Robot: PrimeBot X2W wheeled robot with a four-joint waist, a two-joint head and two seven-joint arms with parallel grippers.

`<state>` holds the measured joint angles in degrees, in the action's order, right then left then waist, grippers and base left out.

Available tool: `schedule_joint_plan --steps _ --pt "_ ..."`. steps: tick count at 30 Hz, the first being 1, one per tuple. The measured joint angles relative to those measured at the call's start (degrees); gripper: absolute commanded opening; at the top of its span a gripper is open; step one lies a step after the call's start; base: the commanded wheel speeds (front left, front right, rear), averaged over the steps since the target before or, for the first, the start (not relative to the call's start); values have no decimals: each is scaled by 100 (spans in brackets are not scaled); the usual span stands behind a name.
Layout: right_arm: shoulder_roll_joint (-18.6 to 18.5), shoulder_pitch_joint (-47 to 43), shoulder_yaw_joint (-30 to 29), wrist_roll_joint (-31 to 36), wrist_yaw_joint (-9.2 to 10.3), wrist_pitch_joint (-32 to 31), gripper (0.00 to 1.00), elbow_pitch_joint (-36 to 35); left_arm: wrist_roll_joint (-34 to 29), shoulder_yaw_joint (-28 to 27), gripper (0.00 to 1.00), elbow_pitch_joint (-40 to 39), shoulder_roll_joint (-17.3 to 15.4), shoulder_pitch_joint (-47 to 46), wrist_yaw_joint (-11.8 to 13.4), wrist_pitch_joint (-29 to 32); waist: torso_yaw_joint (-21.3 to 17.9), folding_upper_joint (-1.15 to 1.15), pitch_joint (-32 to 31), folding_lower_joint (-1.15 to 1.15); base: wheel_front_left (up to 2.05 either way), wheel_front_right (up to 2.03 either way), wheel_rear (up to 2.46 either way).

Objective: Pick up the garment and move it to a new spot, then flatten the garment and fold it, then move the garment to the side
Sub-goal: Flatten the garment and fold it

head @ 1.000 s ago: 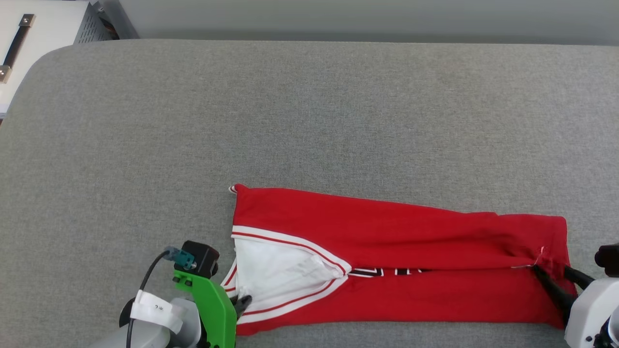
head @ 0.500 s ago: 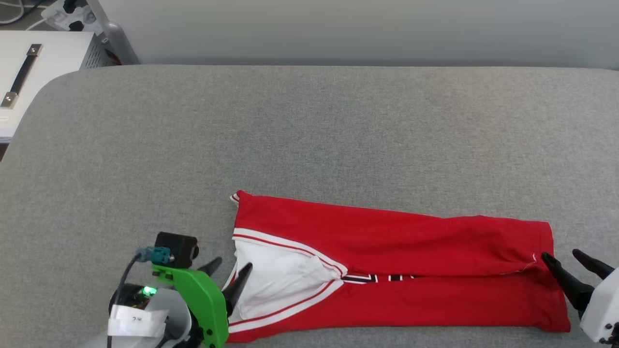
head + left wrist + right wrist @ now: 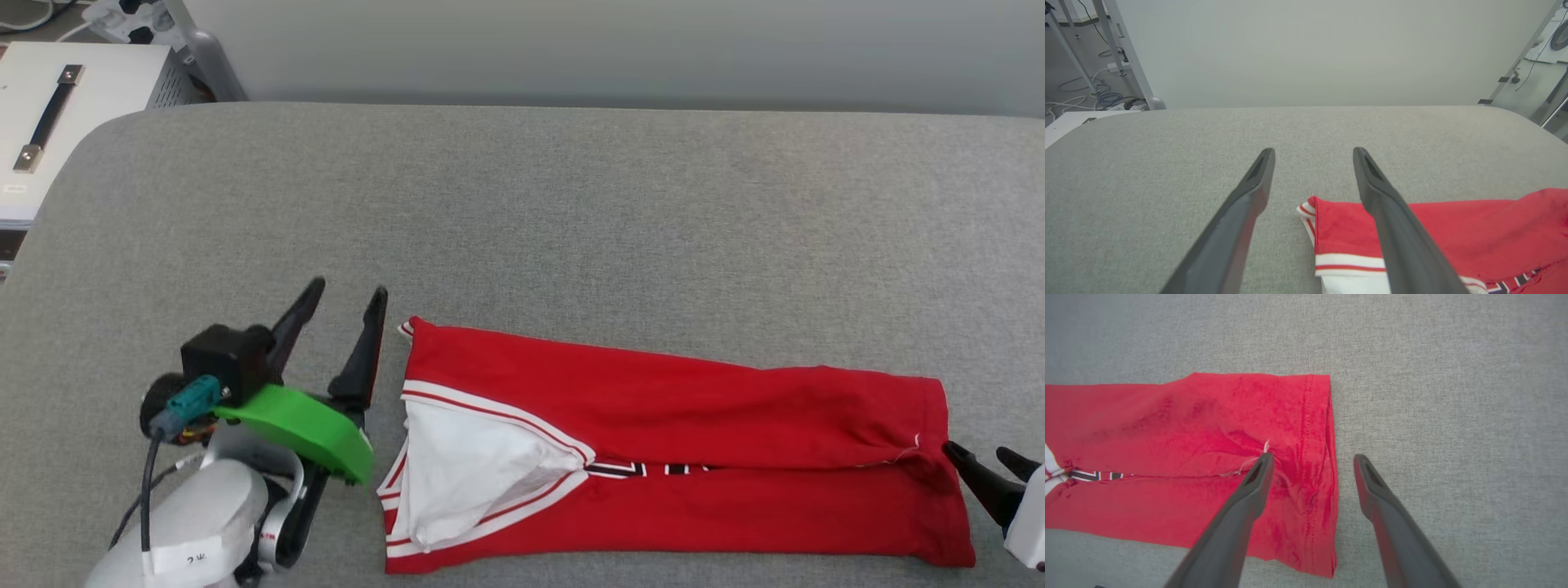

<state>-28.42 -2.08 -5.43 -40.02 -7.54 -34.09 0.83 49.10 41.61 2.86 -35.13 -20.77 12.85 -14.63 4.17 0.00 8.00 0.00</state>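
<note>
Left jaws are standing wide apart, gripping nothing, beside the sleeve end of the red jersey shirt with white short sleeves and striped trim [image 3: 694, 392]. Right jaws are gaping wide and empty at its hem end, one finger [image 3: 1249, 486] overlapping the cloth near a loose white thread [image 3: 1266, 446]. The shirt is lying lengthwise-folded on the grey fabric-covered counter [image 3: 571, 204]. Likely hazard: that finger snagging the hem and dragging the fold open.
</note>
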Motion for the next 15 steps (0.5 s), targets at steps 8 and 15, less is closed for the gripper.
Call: schedule_joint_plan --steps 8,15 --pt "302 181 -396 272 0 -408 100 288 -1993 -1691 100 -263 975 836 -567 -3 152 0 216 0 0 0 0" --pt "420 242 -608 246 0 -537 100 664 -2917 -2716 100 -181 1707 1204 -1111 -4 310 0 414 0 0 0 0"
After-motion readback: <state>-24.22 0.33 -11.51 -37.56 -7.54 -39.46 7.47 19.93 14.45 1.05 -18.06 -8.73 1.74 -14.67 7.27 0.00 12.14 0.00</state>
